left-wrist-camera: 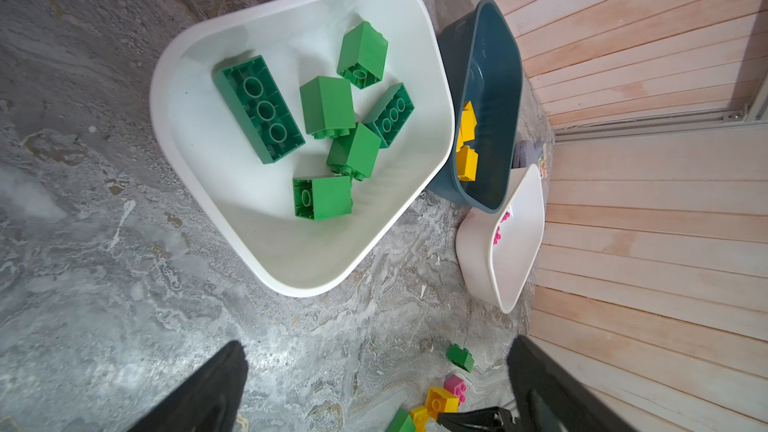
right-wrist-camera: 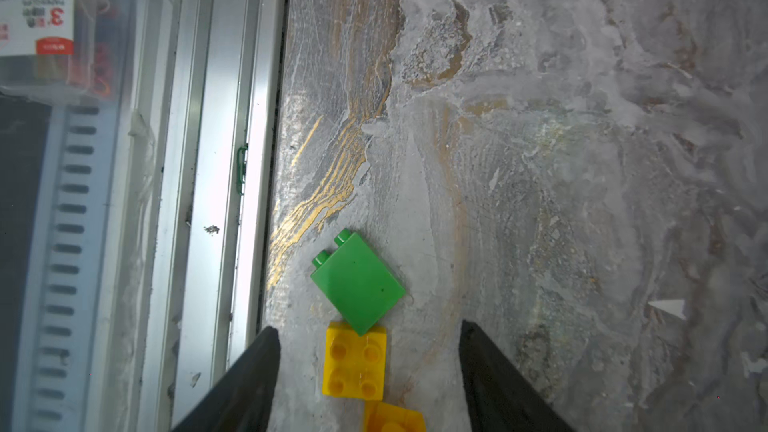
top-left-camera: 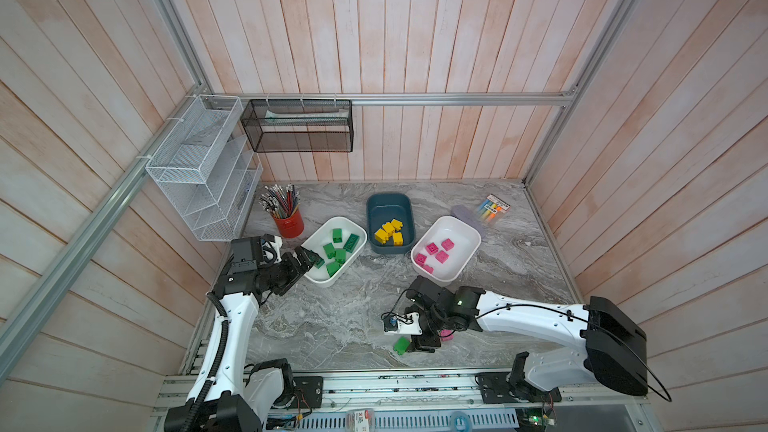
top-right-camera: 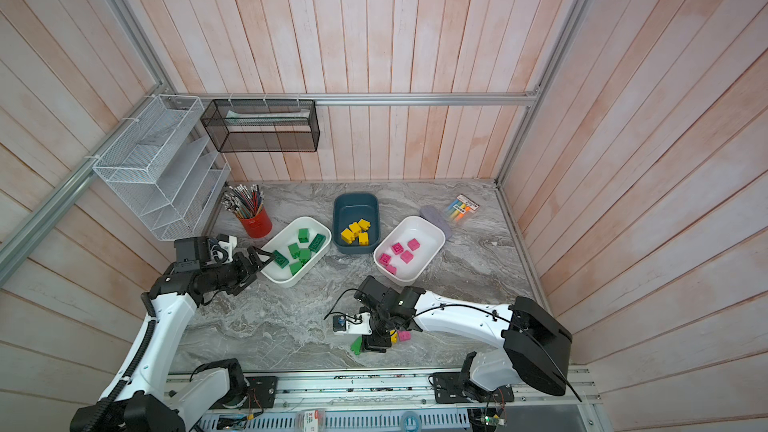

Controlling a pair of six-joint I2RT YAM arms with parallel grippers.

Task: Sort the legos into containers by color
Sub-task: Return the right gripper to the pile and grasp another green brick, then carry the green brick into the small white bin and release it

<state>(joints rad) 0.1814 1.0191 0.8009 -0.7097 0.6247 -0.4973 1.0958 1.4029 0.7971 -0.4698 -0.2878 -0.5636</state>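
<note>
The legos (left-wrist-camera: 326, 105) are glossy, chunky plastic blocks with round studs on top and hollow, tubed undersides. Six green legos (top-left-camera: 340, 255), two of them longer and darker, lie tumbled in the left white tub (top-left-camera: 328, 282), which is smooth-walled with rounded corners. Four yellow legos (top-left-camera: 388, 229) sit heaped in the dark teal tub (top-left-camera: 388, 206) at the far middle. Five pink legos (top-left-camera: 441, 256) lie scattered in the right white tub (top-left-camera: 464, 238). Loose on the near part of the grey, marble-veined table (top-left-camera: 332, 317), the left wrist view shows two green, two yellow and one pink. The right gripper (right-wrist-camera: 368, 326) hangs there, jaws spread either side of a loose yellow brick (right-wrist-camera: 354, 361), which touches a green brick (right-wrist-camera: 357, 280) lying on its side. The left gripper (left-wrist-camera: 376, 340) is spread wide and empty at the green-filled tub's near-left end. A red pencil cup (top-left-camera: 289, 224) stands far left.
</note>
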